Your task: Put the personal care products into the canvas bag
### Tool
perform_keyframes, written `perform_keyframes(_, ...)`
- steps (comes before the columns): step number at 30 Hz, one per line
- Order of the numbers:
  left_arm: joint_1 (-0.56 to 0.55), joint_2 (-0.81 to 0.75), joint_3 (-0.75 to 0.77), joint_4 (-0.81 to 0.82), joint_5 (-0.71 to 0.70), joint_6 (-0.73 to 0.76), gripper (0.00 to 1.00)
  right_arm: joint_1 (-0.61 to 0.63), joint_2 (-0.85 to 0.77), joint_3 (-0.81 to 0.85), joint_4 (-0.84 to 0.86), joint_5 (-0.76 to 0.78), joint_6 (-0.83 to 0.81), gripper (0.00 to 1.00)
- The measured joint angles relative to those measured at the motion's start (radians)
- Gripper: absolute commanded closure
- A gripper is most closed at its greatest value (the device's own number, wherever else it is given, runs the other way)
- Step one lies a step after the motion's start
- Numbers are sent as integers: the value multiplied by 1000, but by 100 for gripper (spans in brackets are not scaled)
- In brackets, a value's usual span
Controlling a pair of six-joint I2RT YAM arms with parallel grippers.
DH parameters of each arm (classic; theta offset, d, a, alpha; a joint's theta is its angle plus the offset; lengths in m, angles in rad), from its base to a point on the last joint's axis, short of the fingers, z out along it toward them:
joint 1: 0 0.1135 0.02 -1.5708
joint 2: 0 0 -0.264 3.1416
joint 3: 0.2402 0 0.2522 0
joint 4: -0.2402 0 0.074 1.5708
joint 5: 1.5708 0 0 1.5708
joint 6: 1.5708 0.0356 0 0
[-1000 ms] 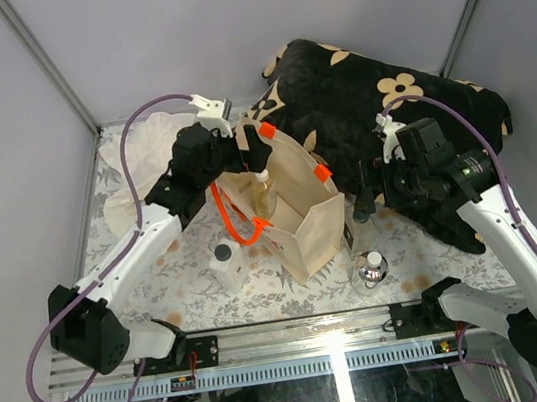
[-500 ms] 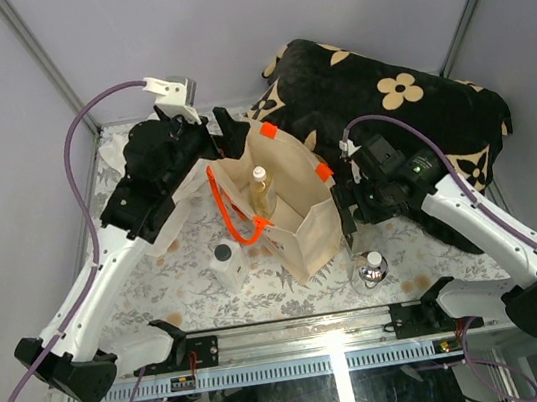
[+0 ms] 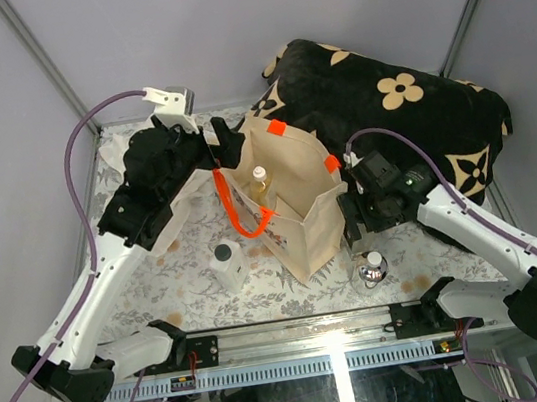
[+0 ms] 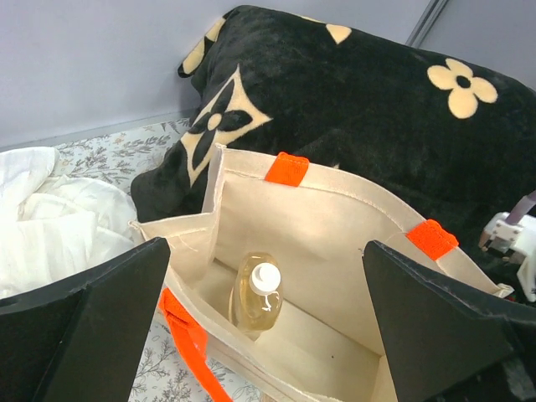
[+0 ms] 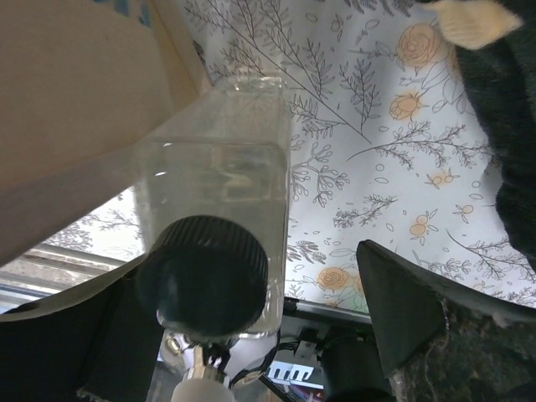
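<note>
Left claw [image 4: 264,251] hovers spread wide above the beige orange-handled canvas bag [image 4: 335,209]; right claw [image 5: 243,268], lowered beside it, straddles a clear dark-capped bottle [image 5: 218,184], unclamped.

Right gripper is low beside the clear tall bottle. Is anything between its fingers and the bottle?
Nothing visible does. In the right wrist view the clear tall bottle stands between the open fingers of the right gripper. The canvas bag wall is close beside the bottle; whether they touch is unclear.
</note>
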Motion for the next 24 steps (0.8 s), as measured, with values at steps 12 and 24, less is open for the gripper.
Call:
perform_keyframes(12,0,-14,-8,-1,-3,0,0,1,-77,-97,104,-18,-3,60)
perform_keyframes(24,0,-14,-21,-1,-3,0,0,1,-76,-83,71,6,-5,100)
